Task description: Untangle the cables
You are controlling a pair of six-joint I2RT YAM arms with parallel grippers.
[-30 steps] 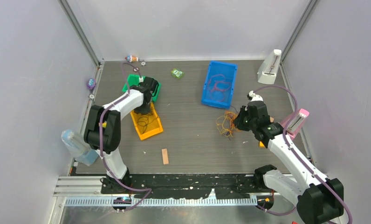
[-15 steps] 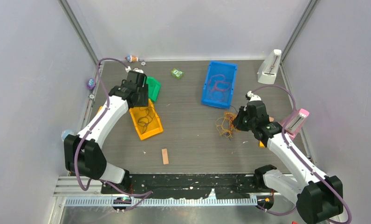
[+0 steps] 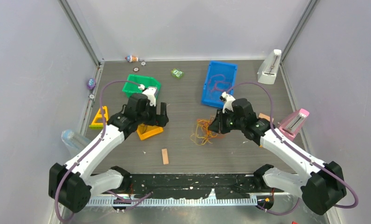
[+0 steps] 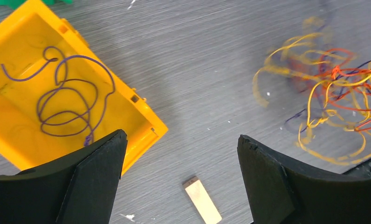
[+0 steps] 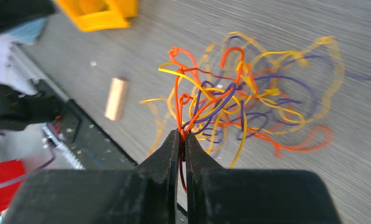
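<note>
left gripper [image 4: 181,140] opens wide, leaves orange bin [image 4: 141,116] (purple cable [image 4: 62,112] lies inside) | right gripper [image 5: 182,137] pinches tangle [image 5: 239,107], drags it toward bin | two cables done, more wait

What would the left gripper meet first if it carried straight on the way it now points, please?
The left gripper would probably meet bare table first, between the orange bin and the tangled cables; depth is unclear.

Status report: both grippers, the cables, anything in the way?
Left gripper open, empty. Right gripper shut on cable tangle. One purple cable in orange bin. Wooden block near tangle.
</note>
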